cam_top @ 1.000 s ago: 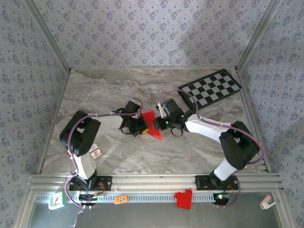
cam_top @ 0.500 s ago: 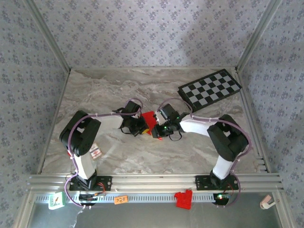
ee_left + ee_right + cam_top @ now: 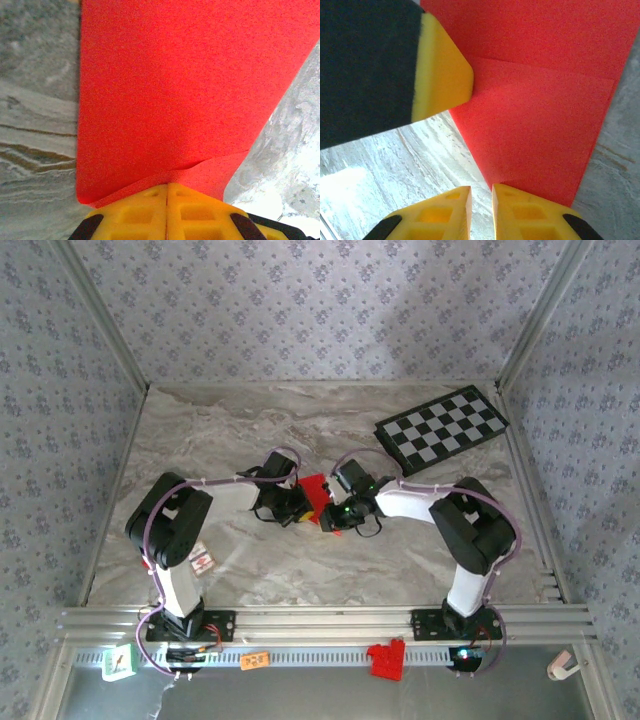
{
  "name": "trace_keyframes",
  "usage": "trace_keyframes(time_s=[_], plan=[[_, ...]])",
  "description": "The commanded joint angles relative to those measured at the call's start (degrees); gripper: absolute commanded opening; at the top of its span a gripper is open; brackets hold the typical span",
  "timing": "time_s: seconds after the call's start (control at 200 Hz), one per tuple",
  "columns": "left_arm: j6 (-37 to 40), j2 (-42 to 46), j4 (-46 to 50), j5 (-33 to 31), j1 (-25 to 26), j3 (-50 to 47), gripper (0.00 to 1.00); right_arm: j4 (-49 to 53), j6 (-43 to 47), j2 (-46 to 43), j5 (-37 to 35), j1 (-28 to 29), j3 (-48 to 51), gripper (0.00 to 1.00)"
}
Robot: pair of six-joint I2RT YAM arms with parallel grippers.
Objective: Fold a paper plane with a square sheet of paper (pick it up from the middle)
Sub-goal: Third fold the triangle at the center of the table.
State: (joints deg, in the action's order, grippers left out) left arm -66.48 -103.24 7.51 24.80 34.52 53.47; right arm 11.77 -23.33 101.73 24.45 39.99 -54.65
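Note:
The square sheet of paper (image 3: 315, 490), bright red, lies folded into a tapering layered wedge on the marble table between the two arms. In the left wrist view the paper (image 3: 170, 90) spreads out from my left gripper (image 3: 167, 187), whose yellow fingers are shut on its near edge. My left gripper (image 3: 296, 505) sits at the paper's left side. In the right wrist view the paper (image 3: 540, 100) shows a crease. My right gripper (image 3: 481, 189) stands over its narrow tip, jaws a slit apart with bare table between them. A left finger (image 3: 442, 70) touches the paper's edge.
A black-and-white checkered board (image 3: 441, 425) lies at the back right. A small red plastic bracket (image 3: 386, 658) and an orange tag (image 3: 255, 660) sit on the front rail. A white card (image 3: 201, 558) lies by the left arm's base. Patterned walls close three sides.
My right arm has swung left and down onto the paper's lower tip, and its jaws have narrowed. The left gripper has kept its place and hold.

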Motion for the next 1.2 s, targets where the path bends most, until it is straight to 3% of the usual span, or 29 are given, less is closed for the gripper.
trace_keyframes(time_s=[0.0, 0.57, 1.194], plan=[[1.0, -2.8, 5.6, -3.6, 0.3, -1.2, 0.08, 3.6, 0.1, 1.1, -0.3, -0.5, -1.2, 0.20], [1.7, -3.1, 6.1, -4.0, 0.2, -1.3, 0.06, 2.6, 0.3, 0.6, 4.6, -1.3, -4.5, 0.21], [2.5, -4.2, 6.9, -4.6, 0.2, -1.6, 0.04, 6.0, 1.6, 4.9, 3.9, -1.4, -3.1, 0.17]])
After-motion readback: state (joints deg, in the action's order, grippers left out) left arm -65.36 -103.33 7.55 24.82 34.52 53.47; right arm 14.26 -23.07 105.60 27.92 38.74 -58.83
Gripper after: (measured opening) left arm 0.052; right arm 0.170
